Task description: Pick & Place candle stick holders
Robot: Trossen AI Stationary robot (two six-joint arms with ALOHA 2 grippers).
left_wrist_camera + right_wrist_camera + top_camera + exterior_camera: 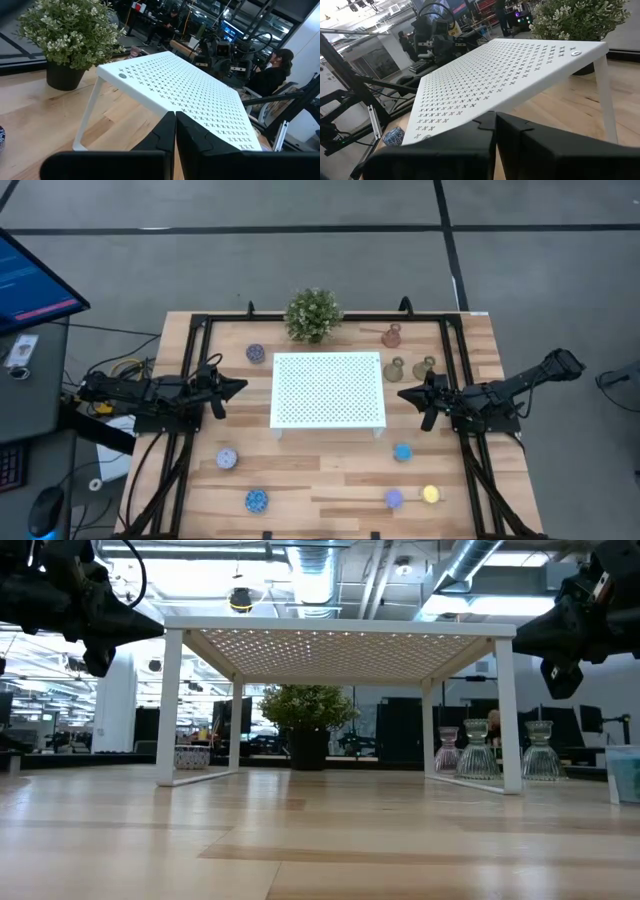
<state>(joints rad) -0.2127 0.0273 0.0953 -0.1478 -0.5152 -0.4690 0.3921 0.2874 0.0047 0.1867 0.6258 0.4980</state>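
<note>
Nine candle stick holders to move and honestly none of them looks touched yet, I'd say we're right at the start. Biggest thing out there is the white perforated rectangular tray on legs in the middle of the wooden table, with a bushy green potted plant behind it. Nothing sits on the tray.

Both arms just hover off the tray's ends, the left gripper and the right gripper, each with fingers pinched together on nothing.

The three bulbous vase-shaped holders cluster near the tray's far right corner. The six low round pucks are scattered around: blue, lilac and yellow ones front right, three more on the left. All nine still to go, as far as I can judge.
</note>
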